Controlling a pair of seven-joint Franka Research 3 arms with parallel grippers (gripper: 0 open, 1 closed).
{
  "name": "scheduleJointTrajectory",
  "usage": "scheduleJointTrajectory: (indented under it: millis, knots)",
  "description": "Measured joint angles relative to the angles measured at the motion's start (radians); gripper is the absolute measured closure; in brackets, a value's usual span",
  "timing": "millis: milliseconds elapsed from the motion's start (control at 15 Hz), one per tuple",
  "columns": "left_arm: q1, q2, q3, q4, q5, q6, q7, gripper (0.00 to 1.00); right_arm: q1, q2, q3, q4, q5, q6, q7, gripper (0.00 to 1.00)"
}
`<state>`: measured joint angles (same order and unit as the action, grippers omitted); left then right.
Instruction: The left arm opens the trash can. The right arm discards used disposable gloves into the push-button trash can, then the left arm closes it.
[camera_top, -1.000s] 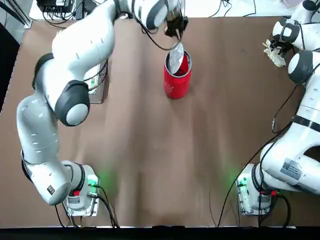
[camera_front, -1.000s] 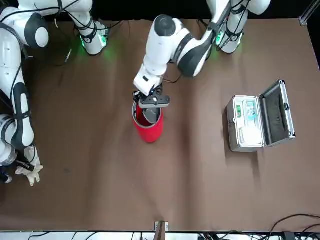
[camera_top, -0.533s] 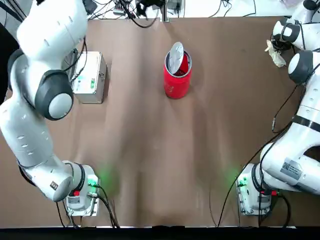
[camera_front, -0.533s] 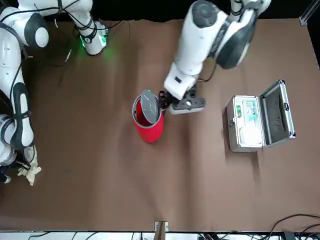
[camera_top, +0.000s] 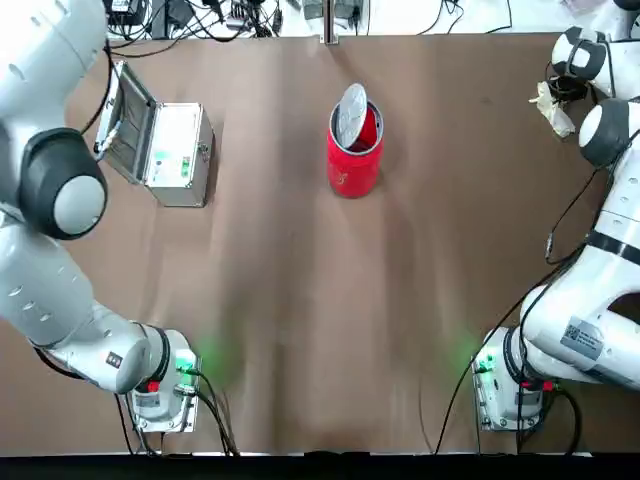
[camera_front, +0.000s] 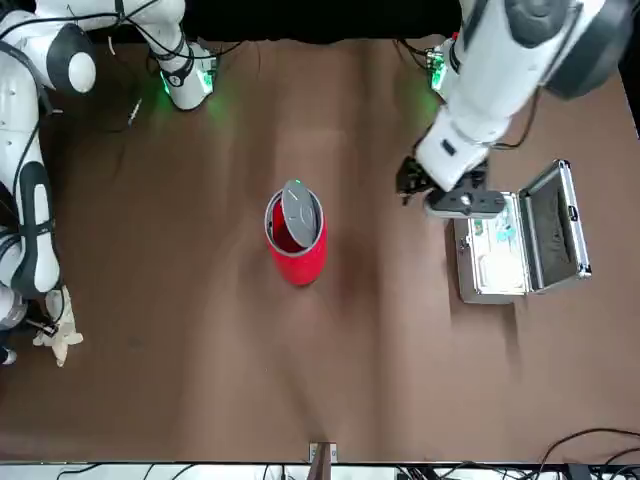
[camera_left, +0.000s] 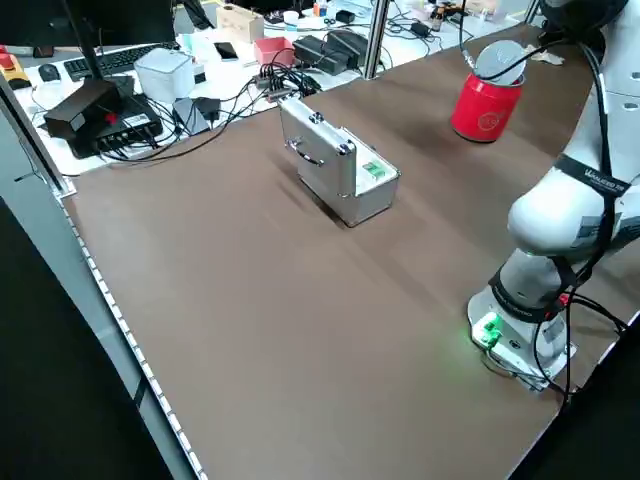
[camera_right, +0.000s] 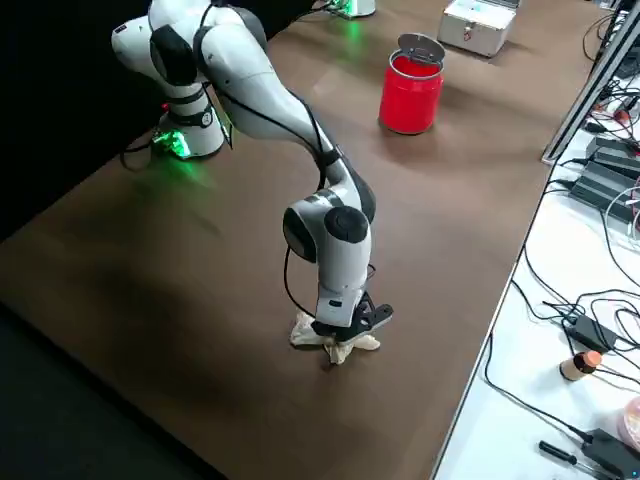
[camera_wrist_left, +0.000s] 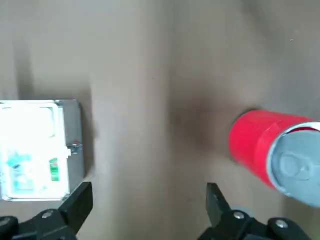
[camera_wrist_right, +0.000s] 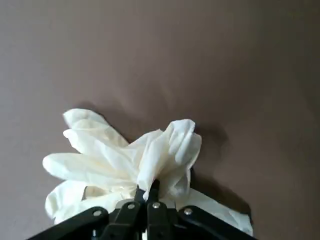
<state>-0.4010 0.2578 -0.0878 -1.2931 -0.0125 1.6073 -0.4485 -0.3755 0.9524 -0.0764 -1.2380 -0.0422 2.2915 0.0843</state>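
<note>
The red trash can stands at the table's far middle with its silver lid tipped up, the inside showing. My left gripper hovers open between the can and the metal case, holding nothing; in the front view the left gripper hangs just beside the case. At the far right corner, the cream disposable gloves lie bunched on the table. My right gripper is shut on a fold of them, and it shows as the right gripper pressed down on the gloves.
A silver metal case with its hinged lid up sits at the far left of the table. Cables, boxes and a keyboard crowd the bench past the table's far edge. Both arm bases glow green at the near edge.
My left arm has swung away from the trash can toward the metal case, leaving the lid tipped up. The right gripper has stayed down on the gloves.
</note>
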Motion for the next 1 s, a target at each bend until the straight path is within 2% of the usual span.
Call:
scheduleJointTrajectory:
  millis: [200,467,733,1000]
  knots:
    - [0.076,-0.08,-0.001,-0.1,0.0,-0.003,0.119,0.0,0.002,-0.043,0.001,0.003,0.0,-0.082,0.0,0.98]
    - [0.138,-0.141,-0.001,-0.183,0.0,-0.002,0.18,0.0,0.006,-0.088,0.004,0.003,0.0,-0.161,0.0,0.98]
    - [0.145,-0.151,-0.002,-0.214,0.0,0.0,0.185,0.0,0.024,-0.153,0.013,0.012,0.0,-0.279,0.0,0.98]
    - [0.163,-0.151,-0.002,-0.218,0.0,0.0,0.186,0.0,0.093,-0.275,0.019,0.024,0.012,-0.477,0.009,0.98]
